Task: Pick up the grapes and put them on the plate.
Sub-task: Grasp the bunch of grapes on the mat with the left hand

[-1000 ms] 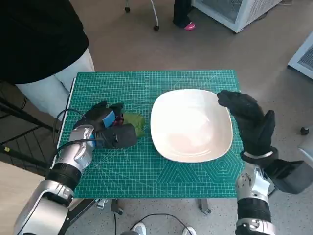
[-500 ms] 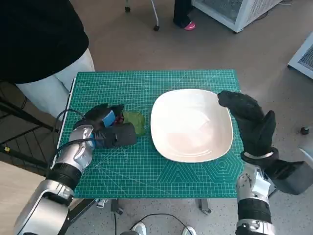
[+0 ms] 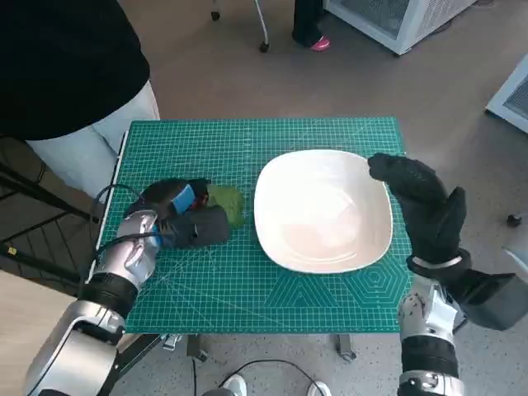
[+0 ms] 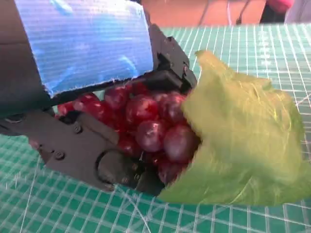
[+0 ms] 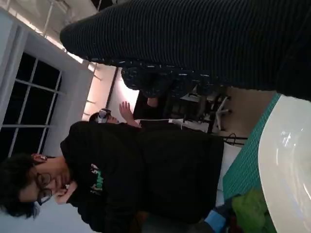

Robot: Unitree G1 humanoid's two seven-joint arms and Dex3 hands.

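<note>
The left hand [image 3: 183, 216] gripped the grapes [image 4: 146, 121], red with a green leaf [image 4: 243, 145], near the mat's [image 3: 247, 289] left edge, just left of the plate [image 3: 322, 210]. The plate lay toward the mat's right edge. The right hand [image 3: 421, 202] hovered at the plate's right rim, holding nothing, fingers slightly bent. A person [image 5: 121, 170] stood by the left far corner.

Head cam looks steeply down on the worktop [image 3: 247, 272] w/ both arms rising from below. Left wrist cam sits right behind the left hand [image 4: 73, 73], v. close on the grapes [image 4: 146, 121]. Right wrist cam, turned sideways, looks across the plate [image 5: 286, 170] toward a person [image 5: 146, 174]. All three share the grapes.
</note>
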